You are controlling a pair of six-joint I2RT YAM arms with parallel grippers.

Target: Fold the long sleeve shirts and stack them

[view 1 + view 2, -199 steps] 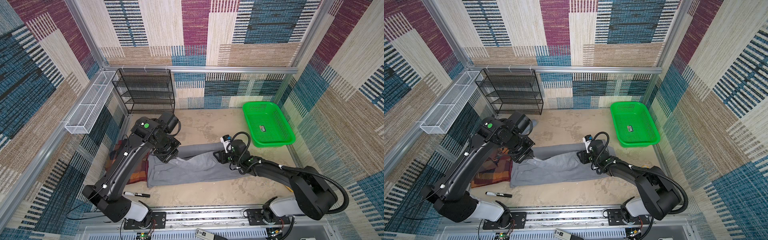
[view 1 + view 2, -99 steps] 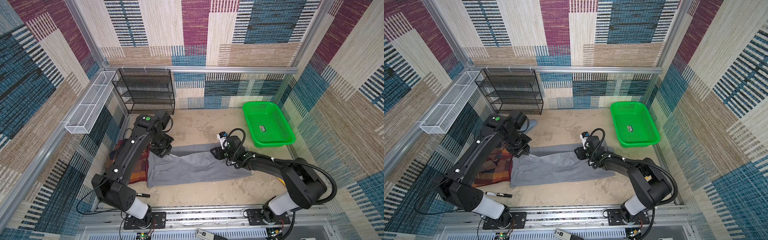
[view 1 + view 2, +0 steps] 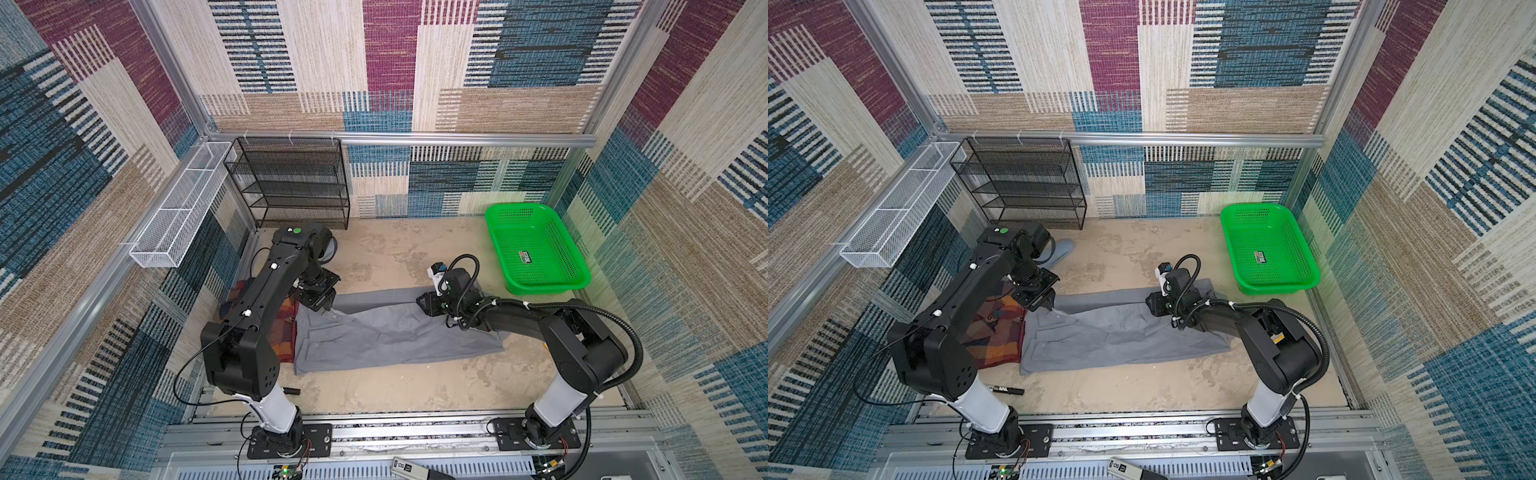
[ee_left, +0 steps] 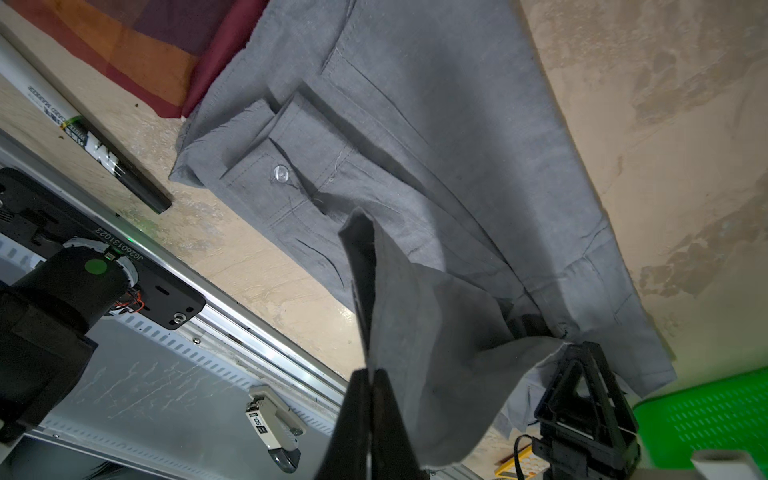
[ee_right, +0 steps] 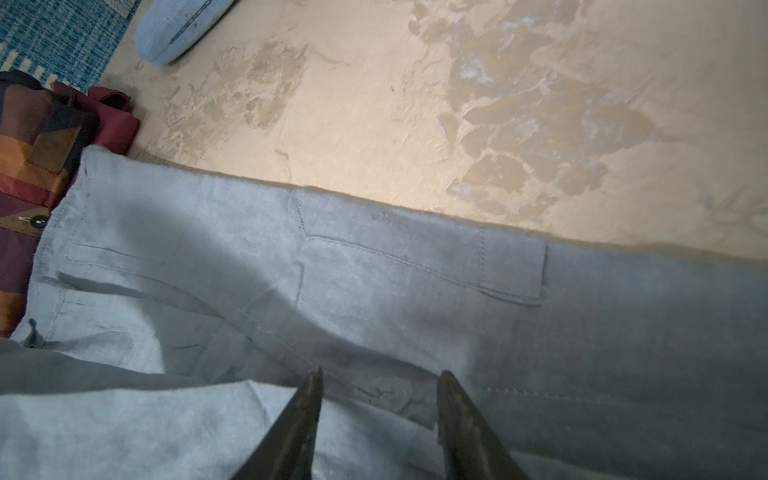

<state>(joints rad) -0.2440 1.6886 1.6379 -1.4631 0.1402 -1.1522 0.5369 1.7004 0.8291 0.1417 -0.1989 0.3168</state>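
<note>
The grey shirt [image 3: 395,336] [image 3: 1121,332] lies spread across the middle of the table. Its left end overlaps the plaid shirt [image 3: 286,328] [image 3: 994,332], which lies crumpled under my left arm. My left gripper [image 3: 322,305] [image 3: 1044,305] [image 4: 368,374] is shut on a raised part of the grey shirt [image 4: 415,145]. My right gripper [image 3: 422,302] [image 3: 1149,303] [image 5: 380,376] hovers low over the far right part of the grey shirt [image 5: 374,270]. Its jaws stand apart, with cloth lying beneath them. A corner of the plaid shirt [image 5: 33,153] [image 4: 137,45] shows in both wrist views.
A green basket [image 3: 536,249] stands at the back right and a black wire rack [image 3: 291,183] at the back left. A white wire basket [image 3: 178,212] hangs on the left wall. A black marker [image 3: 1003,390] [image 4: 116,166] lies near the front edge. A blue-grey case [image 3: 1061,249] [image 5: 178,29] lies behind my left arm.
My left arm has swung its elbow while its gripper keeps hold of the grey shirt. My right gripper has slid a little to the left over the shirt.
</note>
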